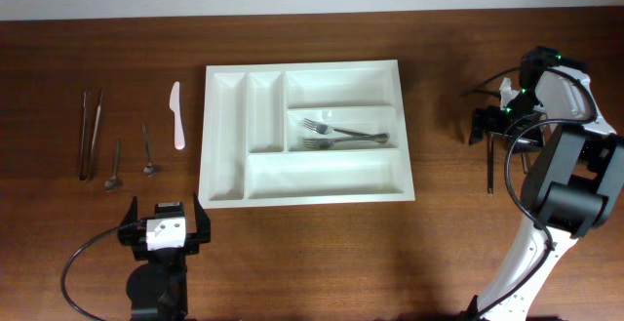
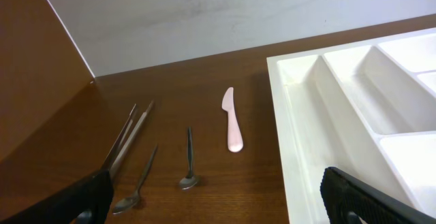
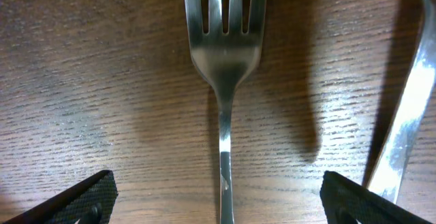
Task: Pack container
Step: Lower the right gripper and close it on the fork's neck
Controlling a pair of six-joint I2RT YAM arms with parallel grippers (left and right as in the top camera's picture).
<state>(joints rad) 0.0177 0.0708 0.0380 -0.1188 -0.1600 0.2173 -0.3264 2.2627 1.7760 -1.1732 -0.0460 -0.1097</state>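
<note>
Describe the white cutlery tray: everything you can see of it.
The container is a large white rectangular tray, plastic by its look, lying flat at the middle of the wooden table. It has five compartments: two narrow upright ones on the left, three long horizontal ones on the right. The middle horizontal one holds two metal forks side by side, tines leftward; the other four are empty. Only the table and the forks touch it.

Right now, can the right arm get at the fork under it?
Probably yes: the right gripper hangs open over the fork, nothing on top of it. A second utensil lies close beside and might get nudged.
</note>
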